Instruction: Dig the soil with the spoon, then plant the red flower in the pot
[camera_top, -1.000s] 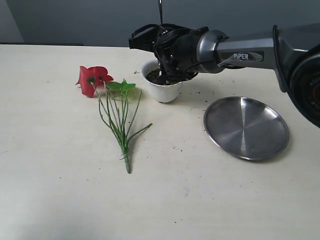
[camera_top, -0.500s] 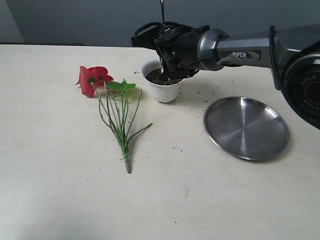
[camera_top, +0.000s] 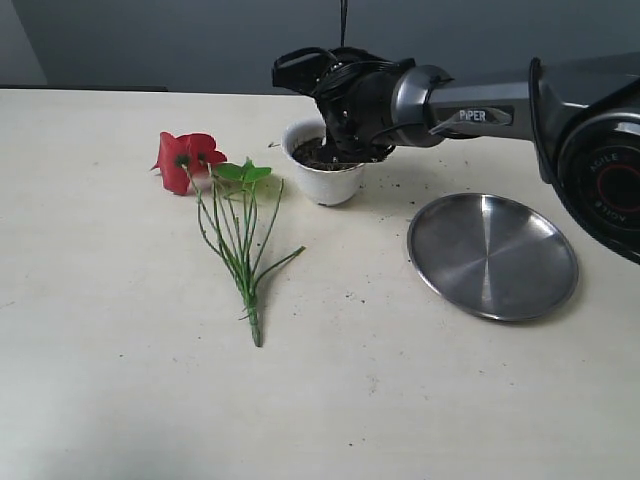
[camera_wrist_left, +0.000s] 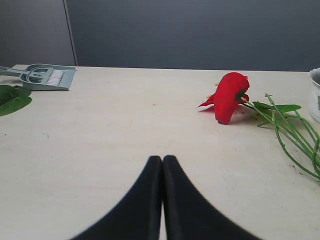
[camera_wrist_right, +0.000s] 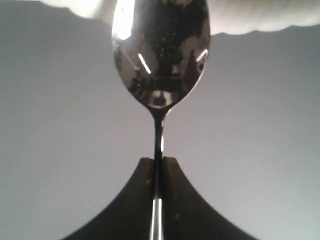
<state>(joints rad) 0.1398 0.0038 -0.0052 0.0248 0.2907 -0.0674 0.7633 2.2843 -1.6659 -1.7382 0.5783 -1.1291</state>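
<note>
The soil (camera_top: 313, 154) sits in the pot (camera_top: 327, 182); the flower (camera_top: 186, 160) lies left of it, the plate (camera_top: 492, 256) right; the spoon (camera_wrist_right: 159, 60) perhaps dips in.

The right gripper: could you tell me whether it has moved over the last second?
Yes. The right gripper, shut on the spoon, has drifted slightly right in the exterior view, judged against the pot, which stayed put.

We see a pale cream table (camera_top: 120, 400) under soft, even light. Behind it we find a dark grey wall (camera_top: 150, 40).
</note>
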